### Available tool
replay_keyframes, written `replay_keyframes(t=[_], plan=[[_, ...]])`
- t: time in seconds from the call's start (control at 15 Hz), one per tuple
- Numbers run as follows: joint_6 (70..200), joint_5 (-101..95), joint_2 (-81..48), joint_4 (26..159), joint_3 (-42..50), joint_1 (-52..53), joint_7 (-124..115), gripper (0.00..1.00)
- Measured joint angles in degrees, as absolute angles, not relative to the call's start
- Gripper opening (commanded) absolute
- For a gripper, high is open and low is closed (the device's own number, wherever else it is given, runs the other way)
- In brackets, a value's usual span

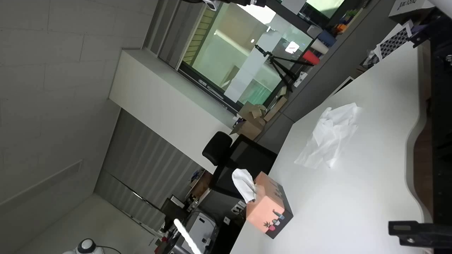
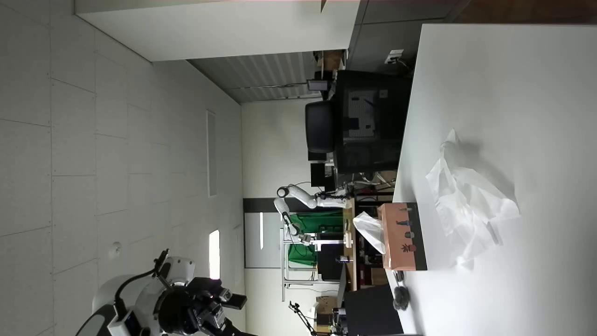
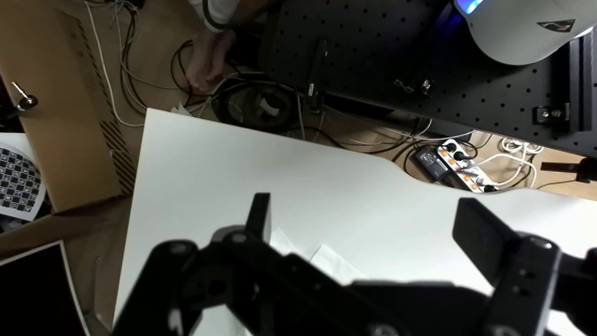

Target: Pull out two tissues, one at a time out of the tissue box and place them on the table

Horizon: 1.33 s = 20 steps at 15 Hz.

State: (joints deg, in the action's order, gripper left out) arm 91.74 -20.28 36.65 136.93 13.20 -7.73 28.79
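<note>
The tissue box [image 1: 266, 208] stands on the white table [image 1: 374, 190], with a white tissue tuft [image 1: 244, 185] sticking out of its slot. The box also shows in an exterior view [image 2: 401, 236]. Crumpled white tissue [image 1: 332, 135] lies spread on the table beside the box, in both exterior views [image 2: 471, 205]. I cannot tell whether it is one sheet or two overlapping. My gripper [image 3: 364, 214] is open and empty in the wrist view, high above the table. Tissue corners [image 3: 336, 263] show behind its black fingers. The tissue box is out of the wrist view.
A black perforated platform [image 3: 373, 56] with the robot base [image 3: 517, 32] runs along the table's wavy edge. A power strip [image 3: 466, 168] and cables lie on the floor in the gap. A dark fuzzy object [image 2: 401, 297] lies near the tissue box. A black chair [image 1: 243, 165] stands behind the table.
</note>
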Motion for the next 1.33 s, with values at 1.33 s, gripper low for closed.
replay_keyframes(t=[1.33], plan=[[122.81,-5.98,7.43,131.04,8.65,-3.98,10.01,1.00]])
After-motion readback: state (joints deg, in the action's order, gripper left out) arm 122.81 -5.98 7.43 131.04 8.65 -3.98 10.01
